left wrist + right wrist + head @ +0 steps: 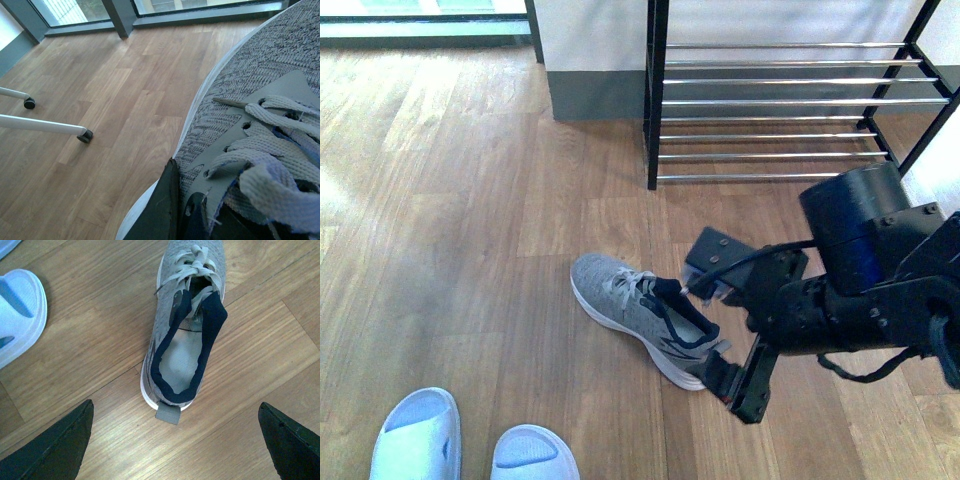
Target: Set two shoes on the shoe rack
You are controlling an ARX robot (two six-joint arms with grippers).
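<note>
**Right Pincer Straddling the Heel, One Shoe Waiting on the Floor**

The right gripper [174, 432] is hovering with its fingers spread wide, and the heel tab [167, 414] of the floor shoe [635, 310] is lying in the gap between them, apparently untouched. In the front view this shoe is lying on the wooden floor [470, 200] with its toe pointing toward 10 o'clock. The shoe rack [770, 82] is standing apart from it at about 1 o'clock, with no shoe showing on its rods. A pair of pale slippers [420, 435] is sitting at about 7 o'clock from the shoe.

The left gripper [185, 220] is looking pressed onto the held shoe [240, 90], which is filling its wrist view well above the floor. The exact contact is not showing clearly.

Several things are threatening from here, in my judgement. If one finger is meeting the heel first, the shoe is likely sliding or spinning on the smooth boards. The knit collar is soft, so a pinch there risks collapsing it and letting the toe droop. On the rack, the thin rods are leaving gaps where a tilted sole could catch or drop through. The held shoe could also be slipping while the left arm is waiting.
</note>
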